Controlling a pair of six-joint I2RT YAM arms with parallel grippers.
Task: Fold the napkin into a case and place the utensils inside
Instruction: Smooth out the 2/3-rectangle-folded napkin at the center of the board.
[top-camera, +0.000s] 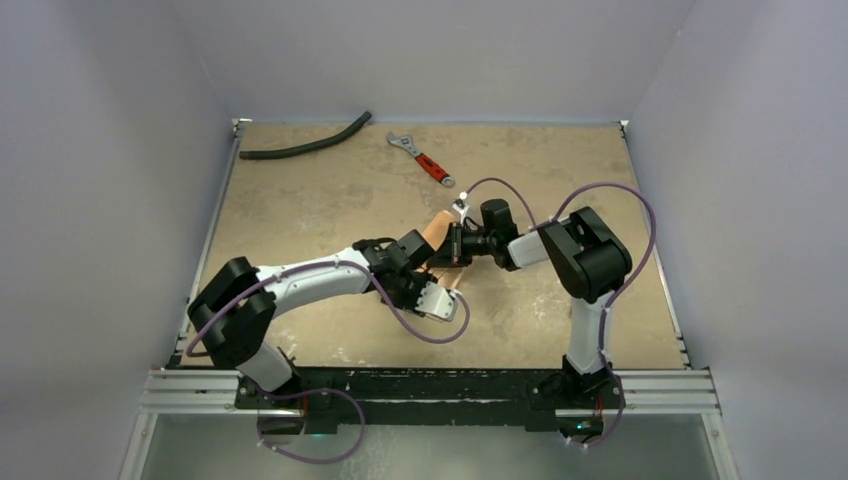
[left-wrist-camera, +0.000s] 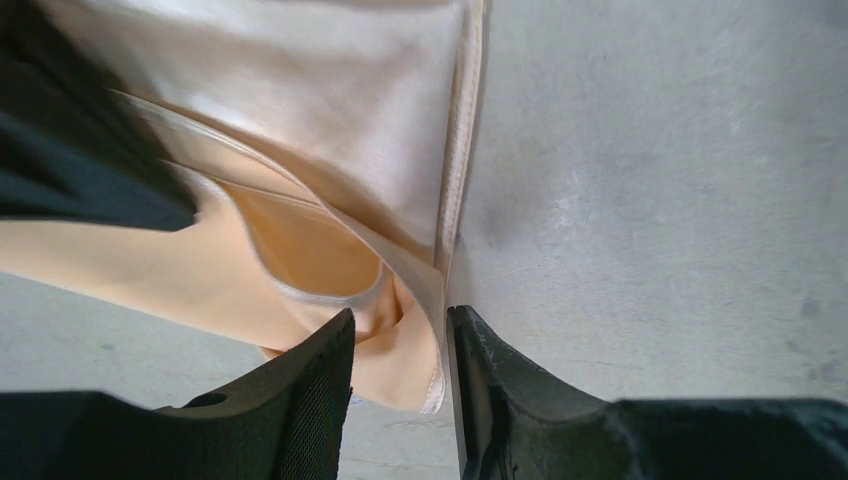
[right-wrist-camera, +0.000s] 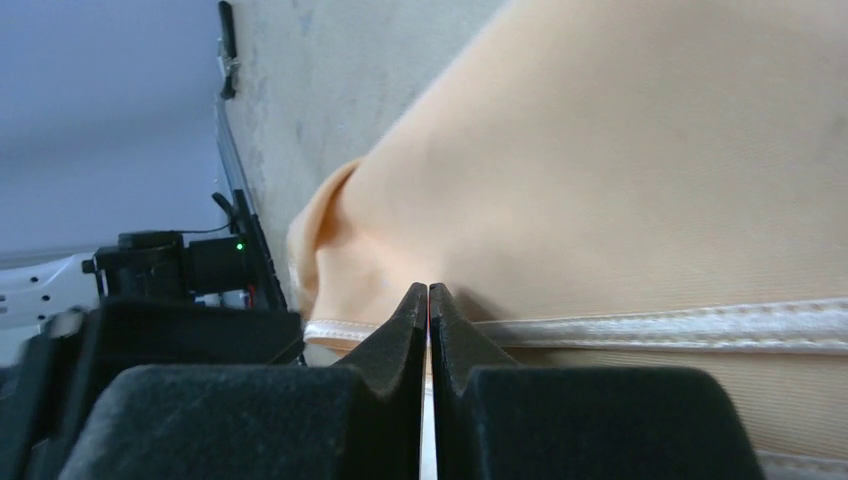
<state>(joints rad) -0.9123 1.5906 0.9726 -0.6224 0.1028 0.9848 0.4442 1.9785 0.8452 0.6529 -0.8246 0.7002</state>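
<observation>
We find the napkin bunched in the middle of the surface, folded over itself in layers, with a pale stitched hem running along its edges. From above, most of it is hidden by the two arms that meet over it. The left gripper reaches in from the near left. Its jaws stand apart, released, with a corner of the napkin lying between them and bare surface showing beside the cloth. The right gripper comes in from the right and is clenched, its jaws pressed together with their tips at the hem. We cannot tell whether any cloth is pinched between them. Well apart from the napkin, near the far edge, lie a red-handled wrench and, to its left, a curved black hose.
</observation>
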